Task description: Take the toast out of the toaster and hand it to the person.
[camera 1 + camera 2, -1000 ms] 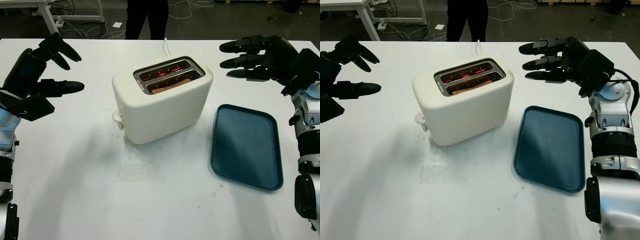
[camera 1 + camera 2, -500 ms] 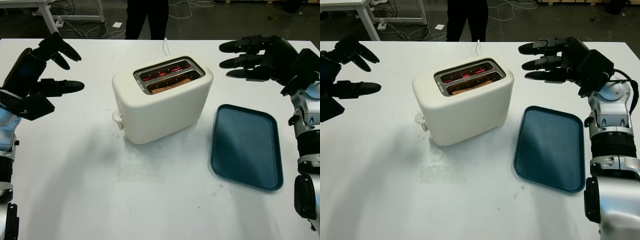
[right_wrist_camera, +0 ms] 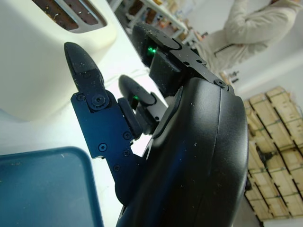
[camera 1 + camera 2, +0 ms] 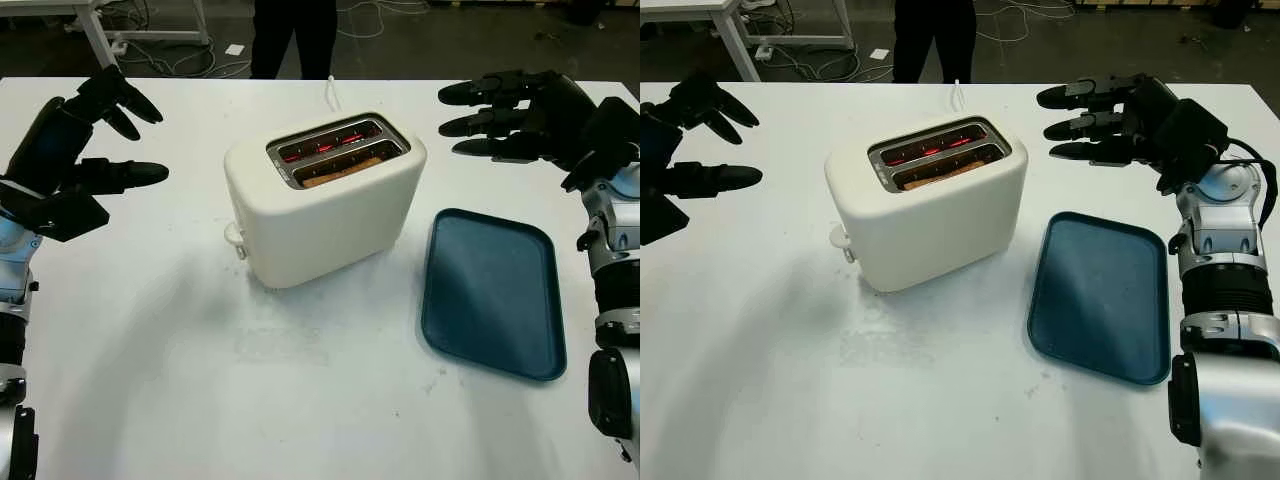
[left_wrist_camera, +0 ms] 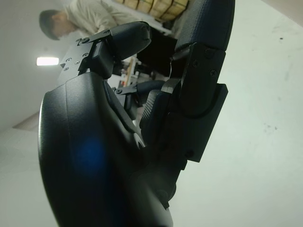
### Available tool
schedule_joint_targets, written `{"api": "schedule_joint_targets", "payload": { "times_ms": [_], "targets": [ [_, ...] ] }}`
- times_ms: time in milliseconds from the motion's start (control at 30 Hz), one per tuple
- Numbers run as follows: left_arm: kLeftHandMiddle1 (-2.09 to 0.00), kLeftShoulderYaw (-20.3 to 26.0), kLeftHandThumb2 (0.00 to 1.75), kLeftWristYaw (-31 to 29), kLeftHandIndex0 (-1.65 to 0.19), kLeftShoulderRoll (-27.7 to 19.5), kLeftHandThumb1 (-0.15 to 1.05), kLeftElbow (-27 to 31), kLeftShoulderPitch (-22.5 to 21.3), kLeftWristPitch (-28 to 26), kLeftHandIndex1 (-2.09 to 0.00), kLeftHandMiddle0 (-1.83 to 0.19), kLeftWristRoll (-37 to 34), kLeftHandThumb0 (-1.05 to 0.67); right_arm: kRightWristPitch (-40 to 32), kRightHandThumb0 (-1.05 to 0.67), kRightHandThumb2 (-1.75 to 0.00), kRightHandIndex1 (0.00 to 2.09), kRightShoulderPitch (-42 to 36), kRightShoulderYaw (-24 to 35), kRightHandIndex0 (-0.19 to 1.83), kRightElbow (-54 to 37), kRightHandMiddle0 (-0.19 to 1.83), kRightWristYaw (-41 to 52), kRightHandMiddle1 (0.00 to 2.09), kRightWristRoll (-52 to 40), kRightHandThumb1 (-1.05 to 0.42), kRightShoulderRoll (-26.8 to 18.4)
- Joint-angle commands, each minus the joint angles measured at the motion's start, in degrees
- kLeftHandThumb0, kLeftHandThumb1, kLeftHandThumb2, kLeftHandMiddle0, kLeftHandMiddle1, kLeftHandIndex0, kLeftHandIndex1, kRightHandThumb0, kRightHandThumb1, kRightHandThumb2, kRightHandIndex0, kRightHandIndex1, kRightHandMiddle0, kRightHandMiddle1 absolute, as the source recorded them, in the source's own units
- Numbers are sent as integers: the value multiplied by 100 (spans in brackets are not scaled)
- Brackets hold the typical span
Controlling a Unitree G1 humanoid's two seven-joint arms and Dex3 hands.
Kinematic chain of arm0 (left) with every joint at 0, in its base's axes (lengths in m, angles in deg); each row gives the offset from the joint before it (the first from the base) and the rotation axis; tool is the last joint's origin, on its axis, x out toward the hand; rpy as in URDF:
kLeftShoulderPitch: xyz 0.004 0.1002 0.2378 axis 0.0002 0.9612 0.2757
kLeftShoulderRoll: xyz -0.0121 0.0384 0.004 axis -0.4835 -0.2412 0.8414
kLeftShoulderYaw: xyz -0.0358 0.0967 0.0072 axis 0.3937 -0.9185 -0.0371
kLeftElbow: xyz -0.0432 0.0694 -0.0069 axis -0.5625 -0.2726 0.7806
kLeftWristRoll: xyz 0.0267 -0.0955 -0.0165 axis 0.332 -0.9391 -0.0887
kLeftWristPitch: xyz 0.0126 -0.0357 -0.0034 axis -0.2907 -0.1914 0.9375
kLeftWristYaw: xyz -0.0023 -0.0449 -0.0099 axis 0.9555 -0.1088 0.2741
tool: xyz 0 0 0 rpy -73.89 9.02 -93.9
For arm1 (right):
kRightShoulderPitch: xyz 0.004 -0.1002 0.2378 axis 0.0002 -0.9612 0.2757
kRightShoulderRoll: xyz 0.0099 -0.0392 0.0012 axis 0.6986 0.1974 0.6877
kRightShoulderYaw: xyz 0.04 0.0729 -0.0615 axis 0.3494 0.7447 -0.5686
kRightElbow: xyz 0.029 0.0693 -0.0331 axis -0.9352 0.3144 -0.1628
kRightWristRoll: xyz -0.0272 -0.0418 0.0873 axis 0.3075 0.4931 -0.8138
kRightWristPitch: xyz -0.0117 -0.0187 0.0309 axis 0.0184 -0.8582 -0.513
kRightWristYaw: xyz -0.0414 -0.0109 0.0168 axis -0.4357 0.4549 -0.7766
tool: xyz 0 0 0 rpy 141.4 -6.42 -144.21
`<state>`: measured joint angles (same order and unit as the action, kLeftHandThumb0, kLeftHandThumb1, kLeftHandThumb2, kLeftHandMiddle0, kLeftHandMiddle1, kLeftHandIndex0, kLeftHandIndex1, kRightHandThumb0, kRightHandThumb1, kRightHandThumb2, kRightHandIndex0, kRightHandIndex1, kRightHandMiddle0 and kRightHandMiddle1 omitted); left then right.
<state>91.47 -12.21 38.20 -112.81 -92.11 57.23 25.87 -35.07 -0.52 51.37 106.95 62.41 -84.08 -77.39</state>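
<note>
A cream two-slot toaster (image 4: 325,205) stands in the middle of the white table (image 4: 200,400), its elements glowing red. A brown slice of toast (image 4: 335,174) sits low in the near slot. My left hand (image 4: 105,130) hovers open to the left of the toaster, well apart from it. My right hand (image 4: 480,118) hovers open to the right of the toaster's top, above the table's far right part. A person (image 4: 293,35) in dark trousers stands beyond the far edge of the table.
A dark teal tray (image 4: 492,290) lies empty on the table right of the toaster. The toaster's white cord (image 4: 330,92) runs toward the far edge. A lever knob (image 4: 234,236) sticks out on the toaster's left end.
</note>
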Motion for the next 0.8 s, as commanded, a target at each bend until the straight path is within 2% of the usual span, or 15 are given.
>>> {"api": "schedule_joint_targets", "payload": {
  "times_ms": [0, 767],
  "targets": [
    [-159, 19, 14, 33, -17, 58, 92, 34, 12, -1, -148, -28, -52, -94, 0, -42, 0, 19, -32, 35, 85, -20, 84, 20, 1, -70, -70, 23],
    [-160, 10, 16, 31, -17, 71, 92, -62, -34, 109, -148, -29, -48, -96, -19, -41, 0, 21, -14, 42, 83, -4, 84, 43, 0, -66, -70, 35]
  ]
}}
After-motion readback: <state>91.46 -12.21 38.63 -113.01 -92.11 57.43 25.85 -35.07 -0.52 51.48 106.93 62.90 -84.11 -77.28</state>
